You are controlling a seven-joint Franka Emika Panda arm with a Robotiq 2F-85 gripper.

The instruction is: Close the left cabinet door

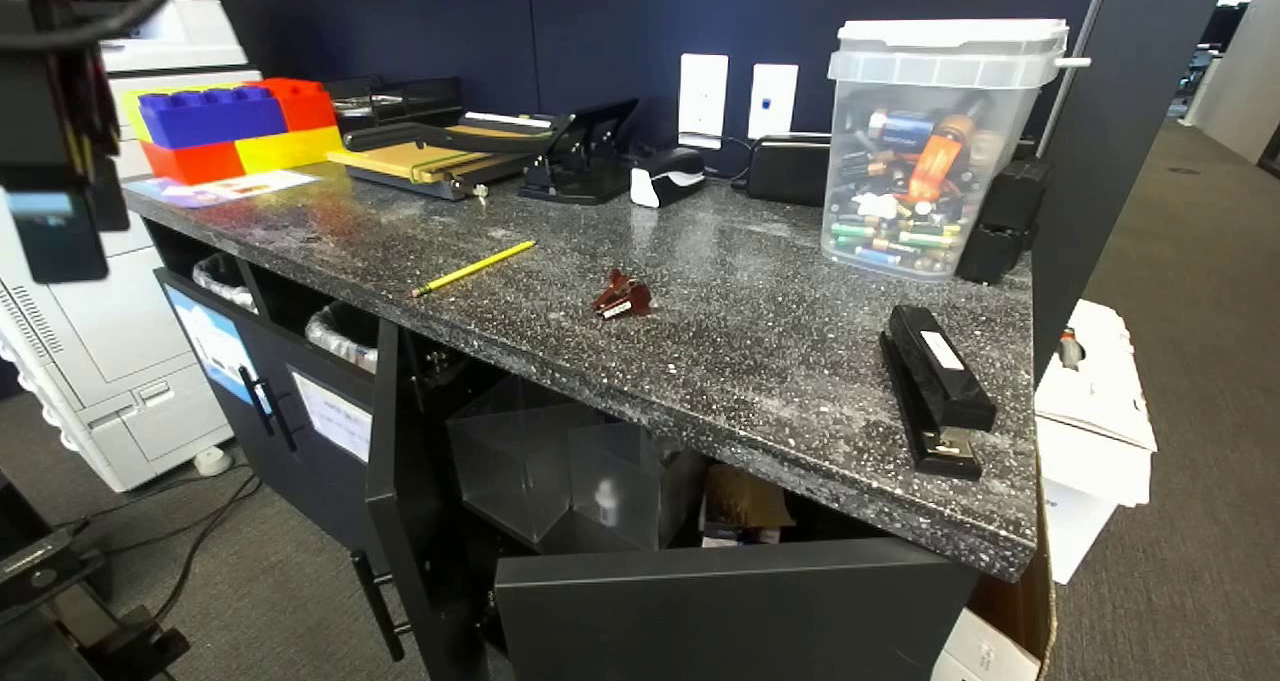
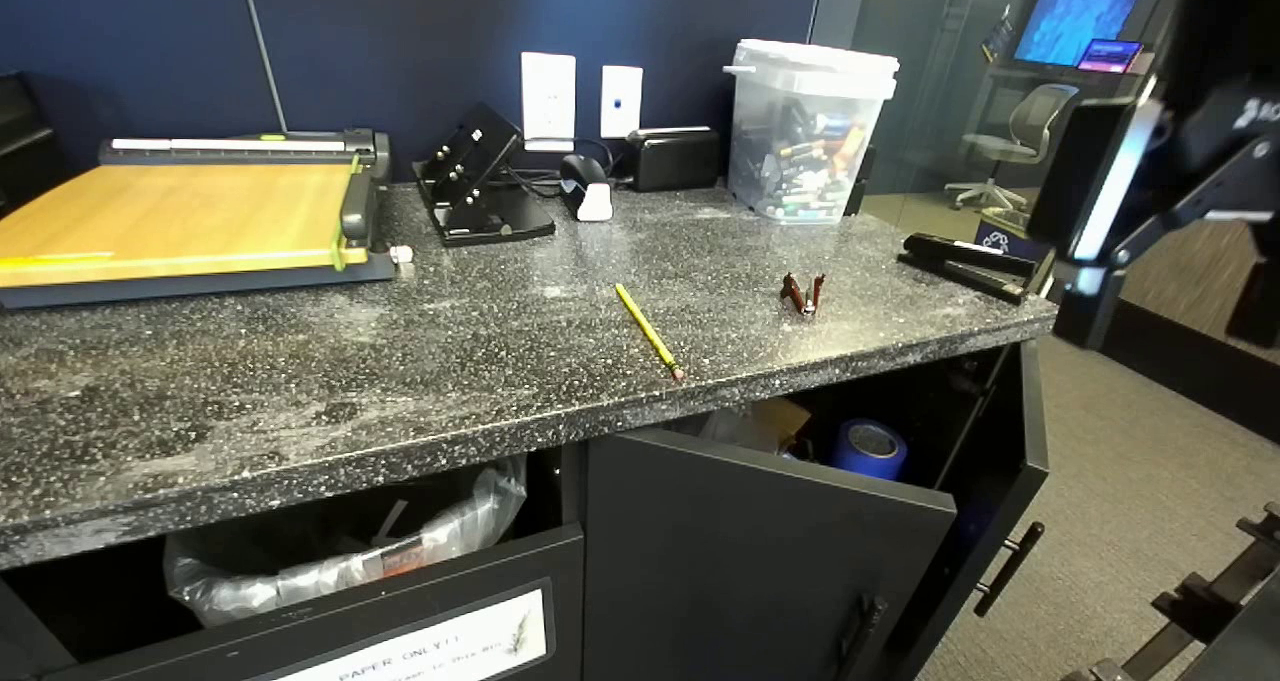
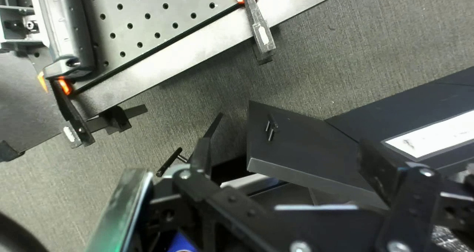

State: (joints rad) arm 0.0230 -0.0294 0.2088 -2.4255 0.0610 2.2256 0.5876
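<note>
The pincer (image 3: 283, 148) is hanging spread wide; beyond it the left door (image 2: 740, 551) is standing ajar. The reach is seemingly awaiting contact, next calling for pushing inward from outside.

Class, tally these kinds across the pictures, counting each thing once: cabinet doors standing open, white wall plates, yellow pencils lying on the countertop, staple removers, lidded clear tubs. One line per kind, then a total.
Open cabinet doors: 2
White wall plates: 2
Yellow pencil: 1
Staple remover: 1
Lidded clear tub: 1
Total: 7
</note>
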